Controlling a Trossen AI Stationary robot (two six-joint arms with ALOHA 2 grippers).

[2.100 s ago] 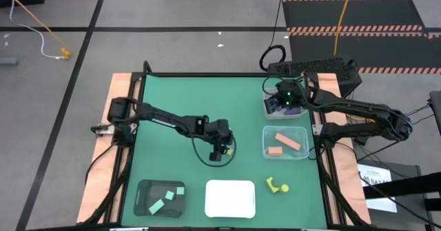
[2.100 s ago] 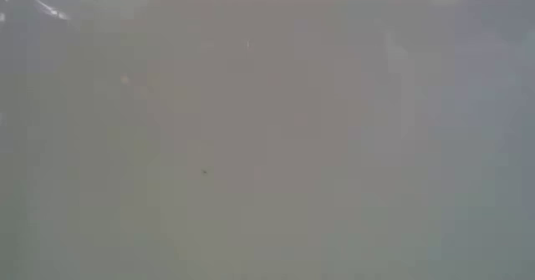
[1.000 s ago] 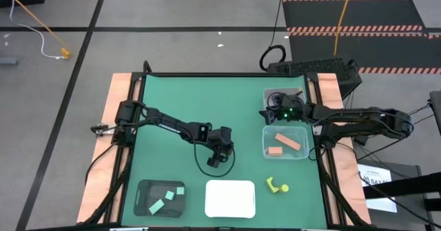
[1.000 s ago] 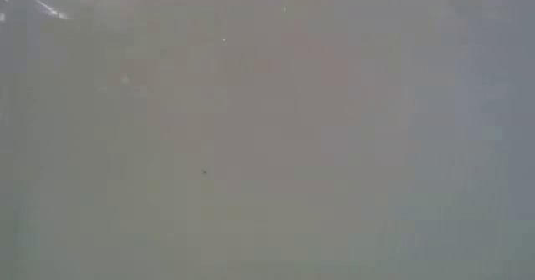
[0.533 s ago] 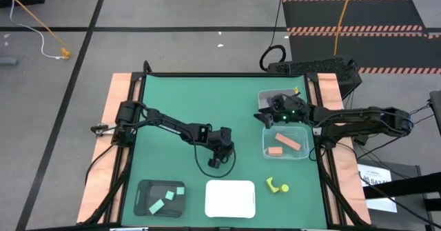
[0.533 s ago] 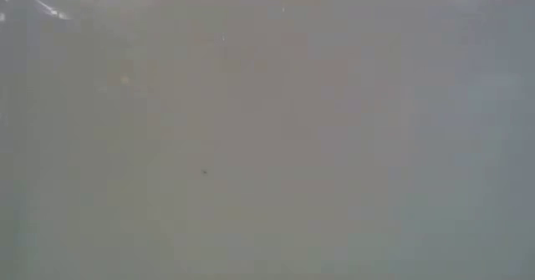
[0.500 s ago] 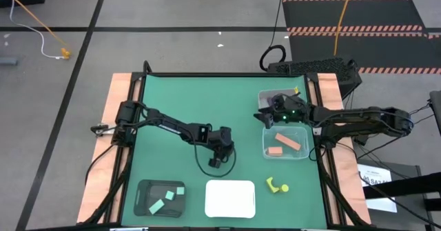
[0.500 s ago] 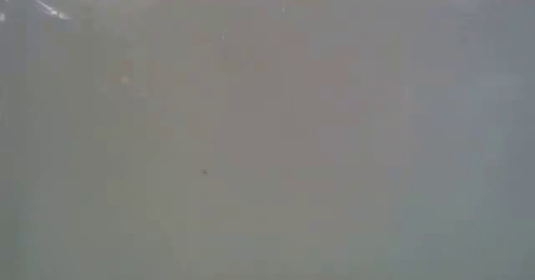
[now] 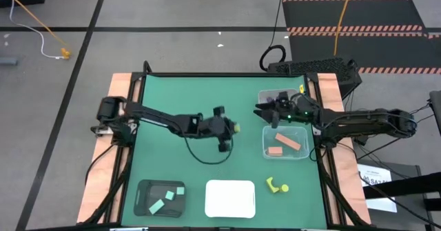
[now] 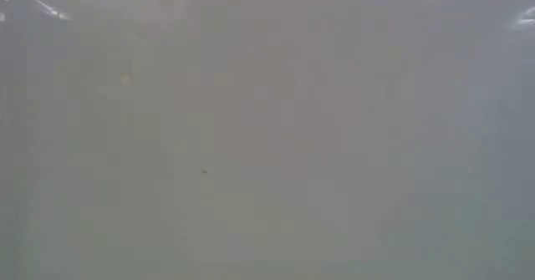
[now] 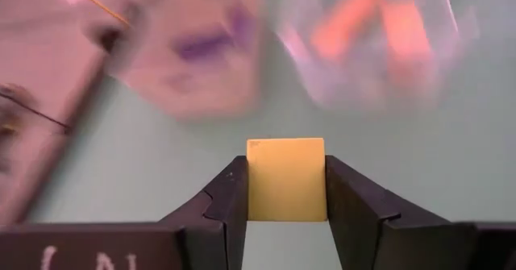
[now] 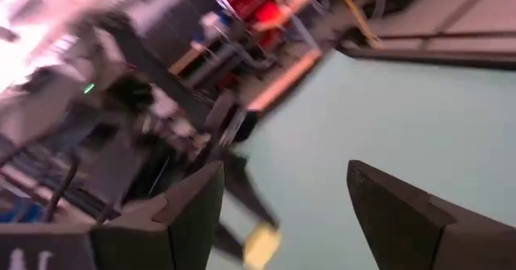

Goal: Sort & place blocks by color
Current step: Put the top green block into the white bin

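Observation:
My left gripper [image 9: 233,128] hovers over the middle of the green table, pointing toward its right side, and is shut on a yellow cube [image 11: 286,179]. My right gripper [image 9: 264,112] is open and empty between the two clear trays, facing the left arm; its wrist view shows that arm and the yellow cube [image 12: 261,247]. Purple blocks [image 9: 291,95] lie in the far clear tray, salmon blocks [image 9: 284,143] in the near clear tray, mint blocks [image 9: 165,198] in the black tray. Two yellow pieces [image 9: 277,185] lie on the table. My left gripper pinches the yellow cube by two opposite side faces [image 11: 251,181], one finger on each. The fingers come roughly level from the table's left. The cube sits at their free ends, lifted clear of the table.
A white tray [image 9: 230,198] sits at the near edge, and its wall [image 10: 267,146] fills the low view. The black tray [image 9: 143,189] is near left, and the clear trays [image 9: 267,96] [image 9: 303,152] are along the right side. A loop of cable [image 9: 207,158] trails under the left arm.
My left gripper has risen from the table and moved toward the far edge and slightly right, tipping from pointing down to pointing right; the yellow cube has come up with it, lifted clear. My right gripper has edged a little toward the left.

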